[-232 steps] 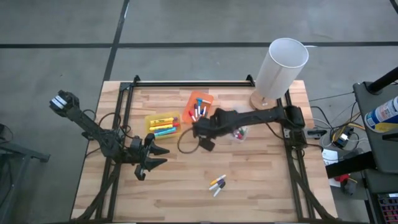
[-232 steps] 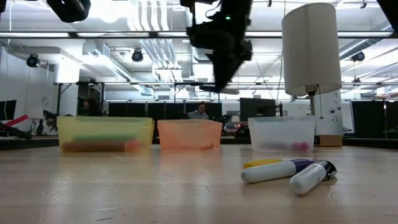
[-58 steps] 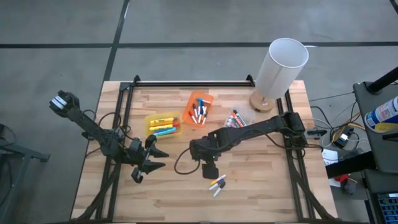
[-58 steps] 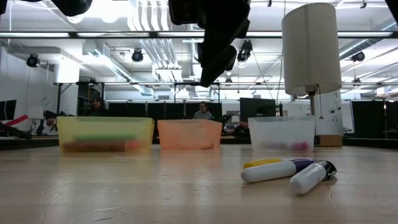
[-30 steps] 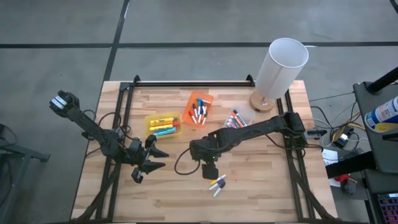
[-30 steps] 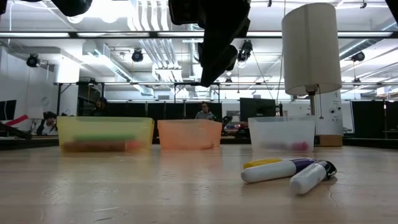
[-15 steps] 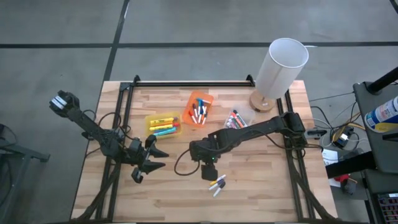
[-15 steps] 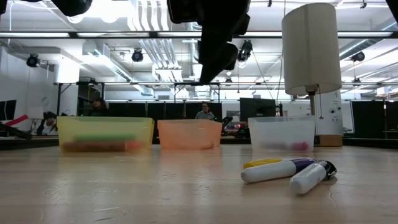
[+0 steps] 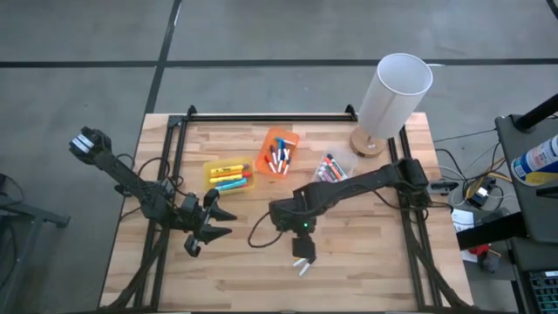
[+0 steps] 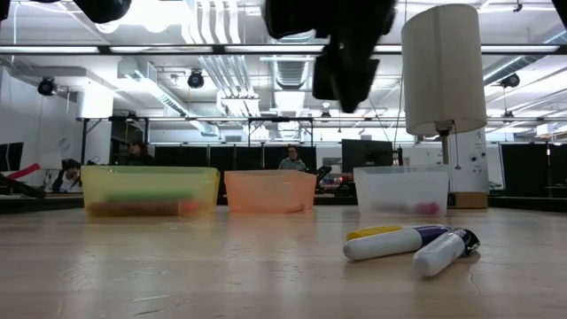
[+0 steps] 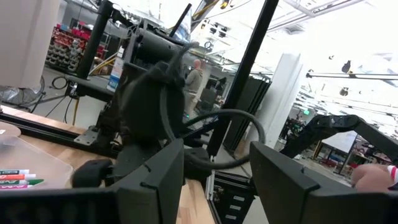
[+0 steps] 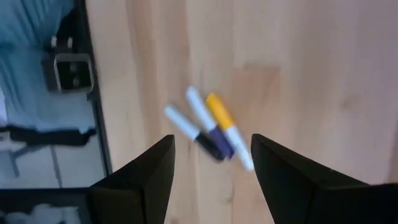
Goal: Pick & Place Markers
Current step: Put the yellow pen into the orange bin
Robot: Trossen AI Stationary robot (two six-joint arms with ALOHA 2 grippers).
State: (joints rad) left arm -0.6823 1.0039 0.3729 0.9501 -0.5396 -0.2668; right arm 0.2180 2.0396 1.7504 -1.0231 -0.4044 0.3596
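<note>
Three loose markers point(image 12: 210, 127) lie side by side on the bare wood near the table's front edge: one yellow and white, one white and purple, one white with a dark cap point(image 10: 440, 252). My right gripper point(image 12: 211, 180) hangs open above them, pointing steeply down, and touches nothing; from above it point(image 9: 302, 251) covers most of the markers point(image 9: 304, 268). More markers lie in the yellow bin point(image 9: 228, 174), the orange bin point(image 9: 279, 153) and the clear bin point(image 9: 330, 168). My left gripper point(image 9: 218, 223) waits open at the table's left side.
A white cylindrical lamp point(image 9: 394, 92) stands on a wooden base at the back right. The three bins sit in a row across the middle of the table point(image 9: 366, 262). A black frame runs along the left, right and far edges. People show in the room beyond.
My right gripper has tipped further downward and swung toward the table's near edge, so that it now hangs over the loose markers. The markers have not moved.
</note>
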